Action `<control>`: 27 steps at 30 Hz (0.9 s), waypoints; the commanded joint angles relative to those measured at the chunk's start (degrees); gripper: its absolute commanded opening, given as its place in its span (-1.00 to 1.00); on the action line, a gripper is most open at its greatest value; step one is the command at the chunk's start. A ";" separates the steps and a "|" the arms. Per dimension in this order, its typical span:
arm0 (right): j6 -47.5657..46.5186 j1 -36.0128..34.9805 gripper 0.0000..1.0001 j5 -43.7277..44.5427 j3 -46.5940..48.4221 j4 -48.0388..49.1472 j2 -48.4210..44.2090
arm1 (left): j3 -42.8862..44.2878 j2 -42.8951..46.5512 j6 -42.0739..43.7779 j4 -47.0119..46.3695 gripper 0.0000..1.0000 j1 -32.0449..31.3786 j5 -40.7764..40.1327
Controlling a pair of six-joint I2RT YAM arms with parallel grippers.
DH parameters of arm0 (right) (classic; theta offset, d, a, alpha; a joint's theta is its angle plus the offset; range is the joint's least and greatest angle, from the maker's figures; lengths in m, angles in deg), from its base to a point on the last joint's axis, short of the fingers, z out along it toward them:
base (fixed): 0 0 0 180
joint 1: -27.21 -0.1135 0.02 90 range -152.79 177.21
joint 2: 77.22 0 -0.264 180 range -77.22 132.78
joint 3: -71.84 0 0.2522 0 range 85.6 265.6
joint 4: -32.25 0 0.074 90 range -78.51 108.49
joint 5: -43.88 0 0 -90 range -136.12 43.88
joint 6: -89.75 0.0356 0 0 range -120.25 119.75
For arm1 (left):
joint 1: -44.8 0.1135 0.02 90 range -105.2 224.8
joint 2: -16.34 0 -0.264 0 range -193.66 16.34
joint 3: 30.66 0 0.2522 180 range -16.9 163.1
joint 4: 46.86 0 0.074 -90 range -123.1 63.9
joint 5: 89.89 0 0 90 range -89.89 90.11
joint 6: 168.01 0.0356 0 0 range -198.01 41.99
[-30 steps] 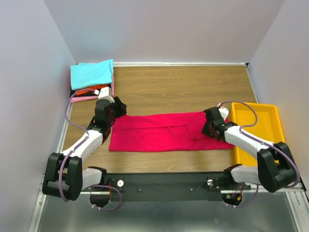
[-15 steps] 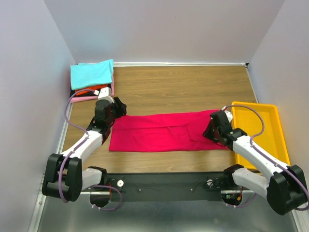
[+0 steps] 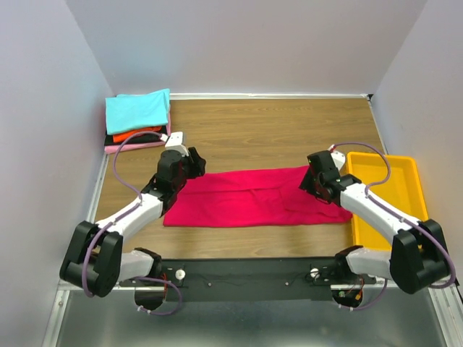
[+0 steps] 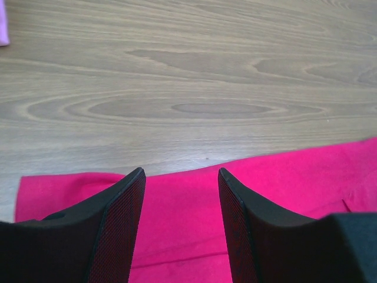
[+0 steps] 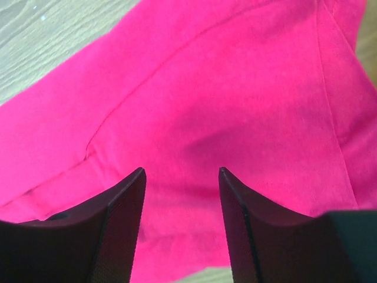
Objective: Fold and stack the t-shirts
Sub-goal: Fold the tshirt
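A crimson t-shirt [image 3: 253, 196] lies folded into a long flat strip across the middle of the table. My left gripper [image 3: 189, 168] is open over its far left corner, with red cloth [image 4: 182, 218] between and below the fingers. My right gripper [image 3: 309, 182] is open over the strip's right end, with cloth [image 5: 235, 106] filling that view. Neither holds anything. A stack of folded shirts sits at the far left corner: cyan [image 3: 137, 110] on top, then orange-red [image 3: 134, 134], black [image 3: 145, 139] and pink [image 3: 123, 147] at the bottom.
A yellow plastic bin [image 3: 387, 195] stands at the right edge, close to my right arm. White walls close in the table on the left, back and right. Bare wood [image 4: 194, 88] lies beyond the strip.
My left gripper has moved right and a little forward along the strip's far edge. My right gripper swung back and up toward the strip's right end. The shirt has not moved.
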 commanded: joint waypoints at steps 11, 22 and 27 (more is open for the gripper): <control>-5.32 4.09 0.36 -1.43 7.62 9.34 16.50 | 4.79 -17.41 0.24 -6.40 0.21 -6.71 -1.20; -9.62 8.31 0.36 -7.04 16.31 12.42 31.34 | 3.48 -23.49 -2.04 -8.34 0.20 -8.29 -4.36; -11.56 9.72 0.36 -10.21 22.03 12.95 38.03 | 1.28 -24.19 -4.76 -8.34 0.20 -9.34 -6.90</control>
